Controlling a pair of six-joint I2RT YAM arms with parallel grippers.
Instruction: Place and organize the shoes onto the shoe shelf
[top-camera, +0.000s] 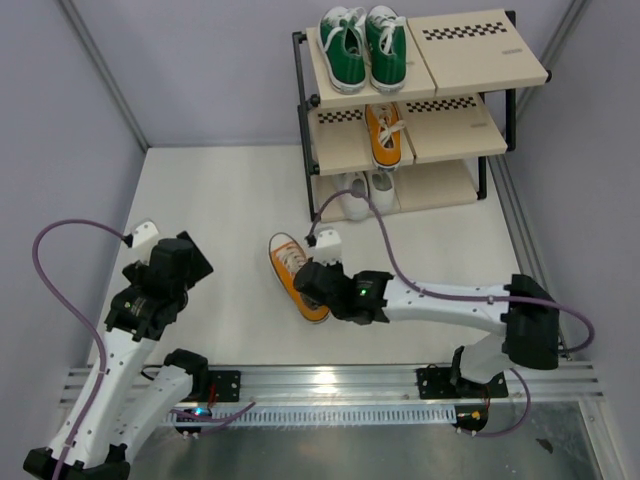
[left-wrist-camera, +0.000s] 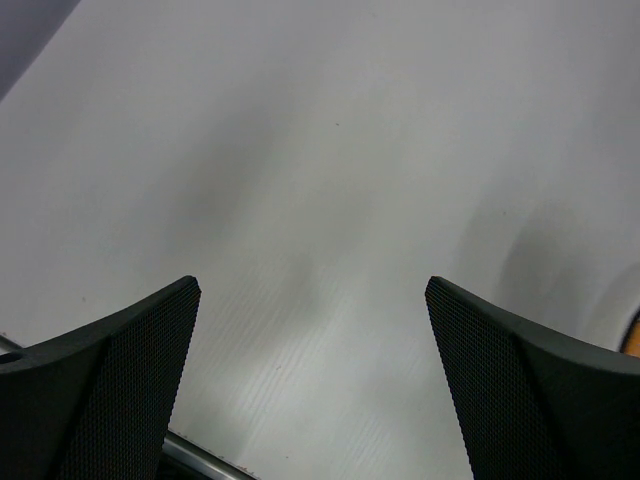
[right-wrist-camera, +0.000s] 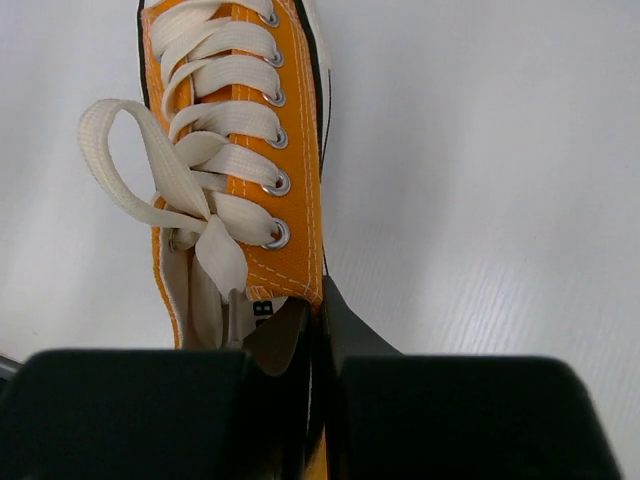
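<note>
Overhead first: reaching low and leftward across the table (top-camera: 220, 200) with the right arm (top-camera: 440, 298), right gripper (top-camera: 313, 288) at the heel end of an orange shoe (top-camera: 288, 258) held just off the table, toe pointing away and slightly left. Folded up at the near left with the left arm (top-camera: 140, 310), well apart from that shoe. On the shelf (top-camera: 480, 62): green pair (top-camera: 365, 45) on the top tier, second orange shoe (top-camera: 387, 135) on the middle tier, white pair (top-camera: 365, 190) on the bottom tier.

Left wrist next: hovering over bare table with the left gripper (left-wrist-camera: 312, 290), fingers (left-wrist-camera: 130, 380) spread wide, holding nothing.

Right wrist last: pinched together on the orange shoe's side wall beside the collar, one finger (right-wrist-camera: 352, 338) outside, the other inside the opening, with white laces (right-wrist-camera: 215, 140) in a bow just ahead.
</note>
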